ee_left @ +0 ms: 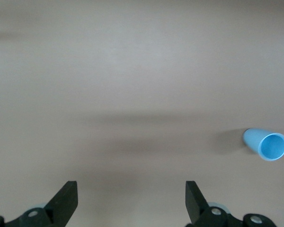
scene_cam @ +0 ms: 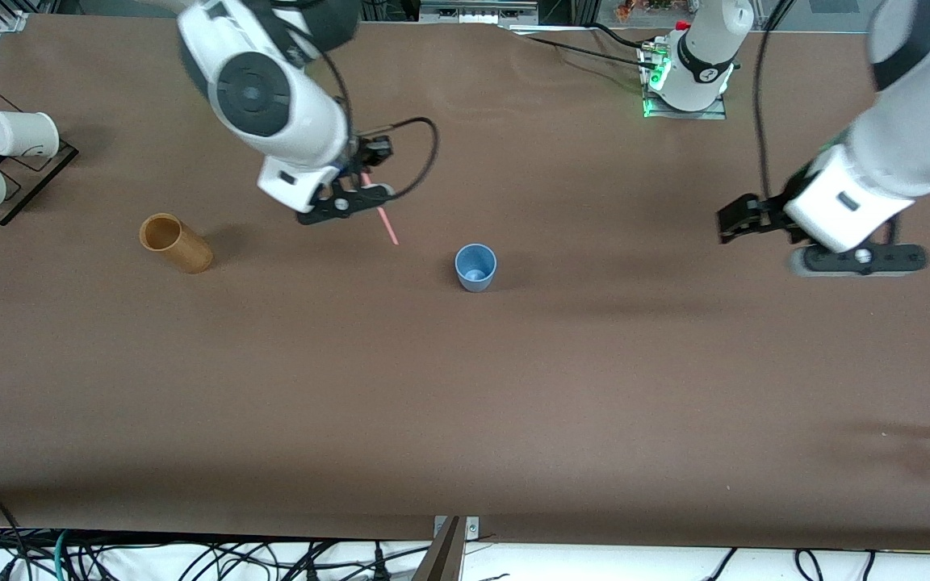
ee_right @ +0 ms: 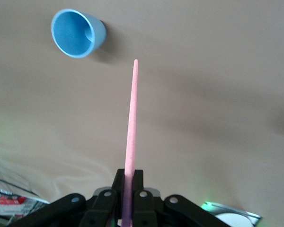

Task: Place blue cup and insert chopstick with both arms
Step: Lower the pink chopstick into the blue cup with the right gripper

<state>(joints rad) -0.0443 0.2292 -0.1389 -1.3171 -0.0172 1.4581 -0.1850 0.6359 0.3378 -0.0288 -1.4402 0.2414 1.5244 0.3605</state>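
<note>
Blue cup (scene_cam: 475, 267) stands upright at frame center in front view, on the brown table (scene_cam: 465, 403). Right gripper (scene_cam: 364, 187), upper left of center, clamps the pink chopstick (scene_cam: 387, 226) above the table. Left gripper (scene_cam: 743, 218) hovers mid-right.

Left wrist view: fingers (ee_left: 66, 201) spread, empty; cup (ee_left: 266, 144) right edge.

Right wrist view: chopstick (ee_right: 131, 137) pinched, cup (ee_right: 78, 33) upper left.

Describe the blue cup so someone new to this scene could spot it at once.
On the brown table, look near the middle, between the two arms. The blue cup stands upright and empty there. Unlike the taller tan bamboo cylinder toward the right arm's end, it is short and light blue.
</note>
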